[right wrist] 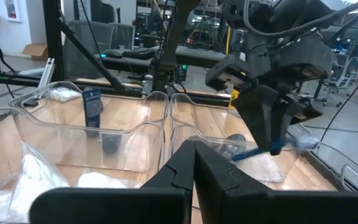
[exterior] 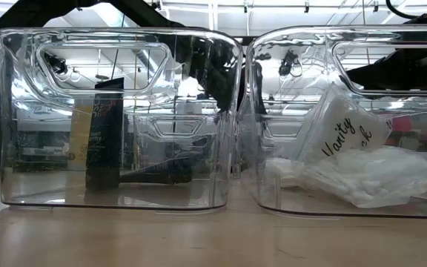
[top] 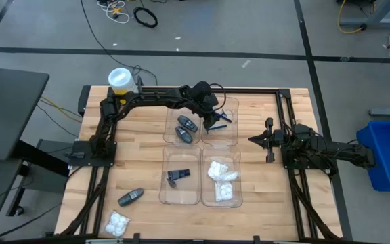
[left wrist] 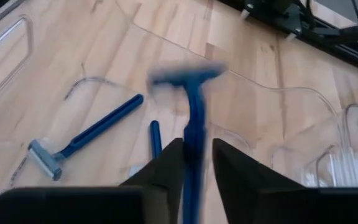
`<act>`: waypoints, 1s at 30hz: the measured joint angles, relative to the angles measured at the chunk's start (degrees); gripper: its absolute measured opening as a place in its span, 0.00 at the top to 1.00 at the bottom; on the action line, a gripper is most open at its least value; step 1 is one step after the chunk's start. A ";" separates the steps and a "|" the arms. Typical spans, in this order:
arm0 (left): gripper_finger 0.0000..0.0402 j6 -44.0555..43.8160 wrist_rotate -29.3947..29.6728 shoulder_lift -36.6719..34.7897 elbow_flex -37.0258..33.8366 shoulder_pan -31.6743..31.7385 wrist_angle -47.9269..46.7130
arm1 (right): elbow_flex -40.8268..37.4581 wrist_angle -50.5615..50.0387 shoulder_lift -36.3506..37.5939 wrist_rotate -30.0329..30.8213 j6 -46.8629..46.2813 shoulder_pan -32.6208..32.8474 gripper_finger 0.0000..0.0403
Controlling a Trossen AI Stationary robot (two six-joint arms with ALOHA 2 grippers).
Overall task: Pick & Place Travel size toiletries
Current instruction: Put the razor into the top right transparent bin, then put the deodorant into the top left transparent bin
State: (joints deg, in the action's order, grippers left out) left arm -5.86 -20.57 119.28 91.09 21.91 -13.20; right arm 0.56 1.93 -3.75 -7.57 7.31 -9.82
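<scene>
Overhead, four clear trays (top: 220, 150) sit mid-table in a two-by-two block; the left gripper (top: 212, 116) hangs over the tray at 1 o'clock, a blue razor (top: 219, 124) under it, while the tray at 11 o'clock holds two grey tubes (top: 185, 129). White packets (top: 222, 177) fill the 5 o'clock tray, and another grey tube (top: 131, 197) and a loose packet (top: 118, 222) lie on the table toward 7 o'clock. The right gripper (top: 257, 139) waits at 3 o'clock, fingers shut on nothing. Table-level view: white packets (exterior: 369, 174) in the right-hand tray. Left wrist view — the razor (left wrist: 190, 118) stands blurred between slightly parted fingers (left wrist: 166, 168); I cannot tell whether they grip it. A second razor (left wrist: 82, 137) lies flat below.
</scene>
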 joint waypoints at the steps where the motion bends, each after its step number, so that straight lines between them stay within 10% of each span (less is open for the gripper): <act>1: 0.75 -0.84 0.37 0.00 0.00 0.00 -0.02 | 0.00 0.00 0.02 0.00 0.00 0.00 0.97; 14: 0.45 -1.97 0.23 0.00 0.00 0.00 -1.18 | 0.00 0.00 0.00 0.00 0.00 0.00 0.97; 30: 0.51 0.59 -1.38 -4.13 1.15 -0.42 -6.79 | 0.00 -0.02 0.02 -0.02 0.00 0.00 0.97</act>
State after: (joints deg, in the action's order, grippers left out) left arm -5.27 -21.95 115.15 92.24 21.49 -19.99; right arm 0.56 1.91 -3.73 -7.59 7.31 -9.83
